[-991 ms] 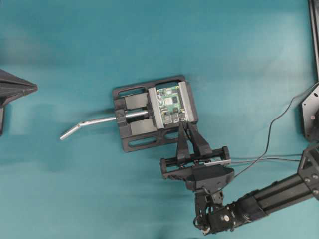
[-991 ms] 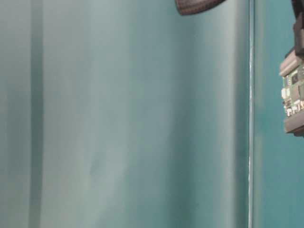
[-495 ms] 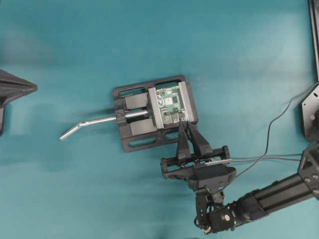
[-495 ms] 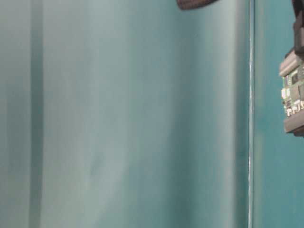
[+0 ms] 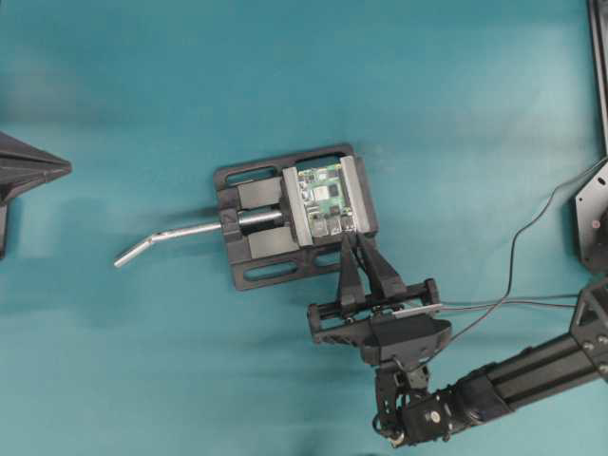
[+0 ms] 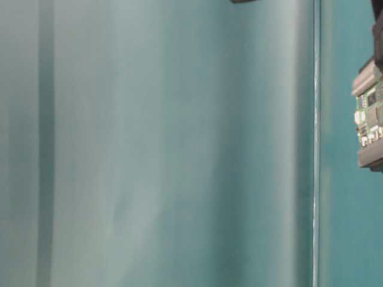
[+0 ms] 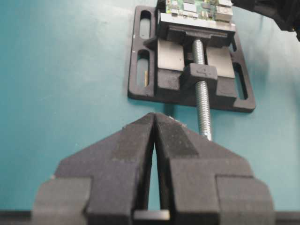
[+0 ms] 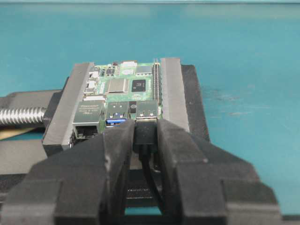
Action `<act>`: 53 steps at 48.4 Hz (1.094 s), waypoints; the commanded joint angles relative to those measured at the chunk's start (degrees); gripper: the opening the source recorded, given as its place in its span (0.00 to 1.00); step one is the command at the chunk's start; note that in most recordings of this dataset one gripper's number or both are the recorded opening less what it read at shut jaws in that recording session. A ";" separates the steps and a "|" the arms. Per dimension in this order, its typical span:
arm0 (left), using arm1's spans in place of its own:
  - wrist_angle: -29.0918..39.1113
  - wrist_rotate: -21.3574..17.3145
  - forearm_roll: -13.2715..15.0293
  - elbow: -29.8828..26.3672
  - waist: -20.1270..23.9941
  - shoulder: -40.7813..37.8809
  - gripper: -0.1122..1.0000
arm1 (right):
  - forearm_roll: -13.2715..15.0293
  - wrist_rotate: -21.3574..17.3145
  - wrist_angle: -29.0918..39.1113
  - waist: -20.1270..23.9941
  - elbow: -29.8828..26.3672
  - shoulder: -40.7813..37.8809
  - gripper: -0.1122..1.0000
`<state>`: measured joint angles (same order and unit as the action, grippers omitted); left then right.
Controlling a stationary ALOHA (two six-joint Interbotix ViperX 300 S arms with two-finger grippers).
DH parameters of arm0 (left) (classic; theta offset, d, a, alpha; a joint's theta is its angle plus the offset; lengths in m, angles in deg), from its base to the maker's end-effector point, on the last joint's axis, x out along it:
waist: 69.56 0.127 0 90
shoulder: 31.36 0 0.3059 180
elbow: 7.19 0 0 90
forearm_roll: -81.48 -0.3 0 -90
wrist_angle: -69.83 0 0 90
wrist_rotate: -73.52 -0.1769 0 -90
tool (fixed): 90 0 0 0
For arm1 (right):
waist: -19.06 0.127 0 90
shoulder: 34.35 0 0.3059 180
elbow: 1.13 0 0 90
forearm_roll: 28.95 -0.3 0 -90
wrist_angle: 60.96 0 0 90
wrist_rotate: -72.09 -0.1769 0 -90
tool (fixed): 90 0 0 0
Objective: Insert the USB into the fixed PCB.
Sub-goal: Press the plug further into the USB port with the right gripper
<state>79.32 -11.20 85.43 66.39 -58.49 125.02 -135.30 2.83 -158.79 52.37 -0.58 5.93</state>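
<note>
Teal matting point(image 5: 456, 114) covers the whole work surface, and almost nothing on it has changed over the last second. Nearest the right wrist camera, the right gripper point(image 8: 145, 136) is seen clamped on the USB point(image 8: 145, 132), its dark body pinched between the two fingers and its cable point(image 8: 151, 180) trailing back between them. The plug's front end is met by the rightmost silver port of the fixed PCB point(image 8: 124, 89); how deep it sits cannot be told. In the overhead view the right gripper point(image 5: 360, 256) has shifted only a hair, with the wrist behind it drifted slightly lower in the picture. Beyond, the board is held in the black vise point(image 5: 256, 249), unmoved. Farther off, the left gripper point(image 7: 154, 123) is kept closed on nothing, well apart from the vise.
</note>
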 commanded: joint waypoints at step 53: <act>-0.26 0.35 -0.26 -1.58 0.18 -0.44 0.10 | 0.88 2.55 3.16 1.32 -0.09 4.31 0.27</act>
<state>79.32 -11.12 85.35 66.39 -58.49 125.02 -135.30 5.20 -156.32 52.55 -0.32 6.89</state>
